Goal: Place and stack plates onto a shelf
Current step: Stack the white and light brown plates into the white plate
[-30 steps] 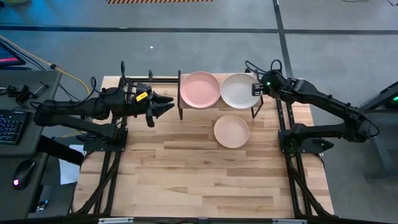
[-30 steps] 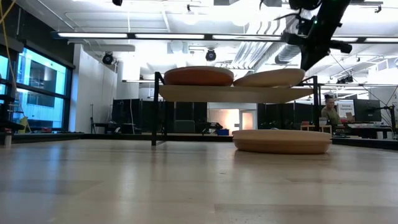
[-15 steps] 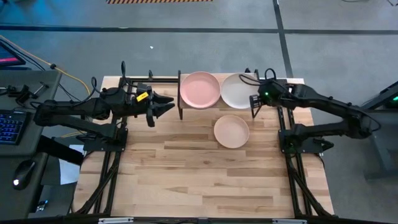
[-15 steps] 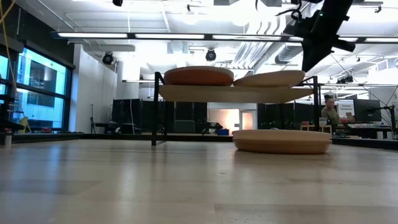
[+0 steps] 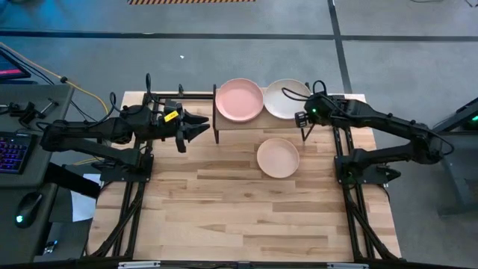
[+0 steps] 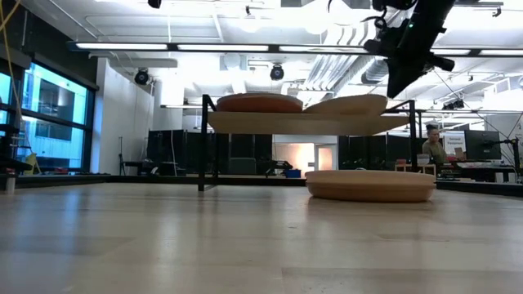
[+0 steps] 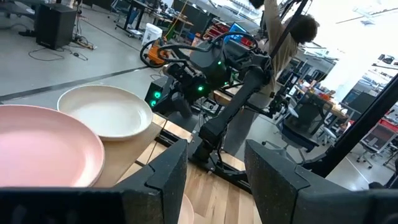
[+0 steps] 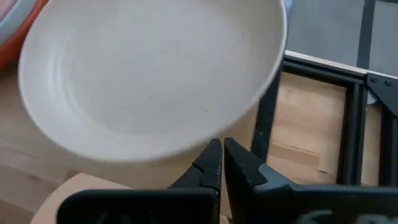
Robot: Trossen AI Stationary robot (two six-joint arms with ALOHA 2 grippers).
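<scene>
Cream plate (image 8: 149,74) sits tilted just beyond the right arm's pressed-together fingers (image 8: 211,163)

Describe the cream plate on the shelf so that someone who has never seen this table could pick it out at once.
At the far edge of the wooden table stands a low shelf with a light wood top. Two plates sit on it side by side; the cream plate is the one nearer the right gripper. Its neighbour is the pink plate, the peach plate lies down on the tabletop, and only the cream one sits tilted.

Pink plate (image 5: 239,100) and tilted cream plate (image 5: 285,99) sit on the shelf (image 6: 245,122); peach plate (image 5: 278,158) apparently lies below.
</scene>
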